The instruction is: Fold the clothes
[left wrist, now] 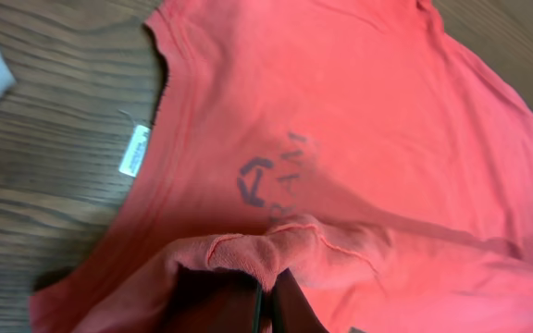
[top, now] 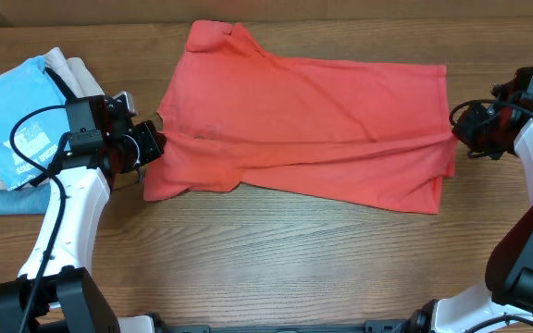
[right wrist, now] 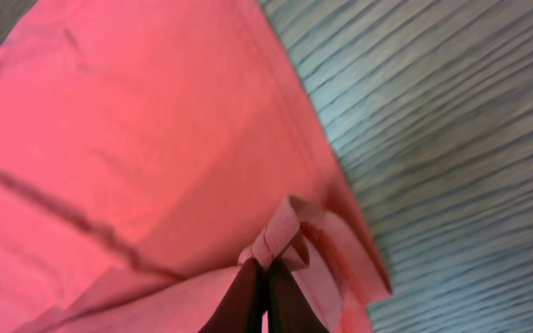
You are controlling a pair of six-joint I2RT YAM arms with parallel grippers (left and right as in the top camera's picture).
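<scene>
The red T-shirt (top: 313,120) is lying across the counter (top: 276,268). The left end effector (top: 155,145) is pinching bunched cloth at the collar end, and the right end effector (top: 455,129) is pinching the hem, both fully closed. A lengthwise fold seems to be starting; next, both are needing to lower the cloth and let go

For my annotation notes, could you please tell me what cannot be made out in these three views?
Left wrist view: T-shirt lettering faint, but "RAM" readable.
Left wrist view: neck tag print too small.
Overhead: folded pile mostly covered by the light blue shirt and left arm.
Right wrist view: table blurred; right end effector cut off by bottom edge.
</scene>
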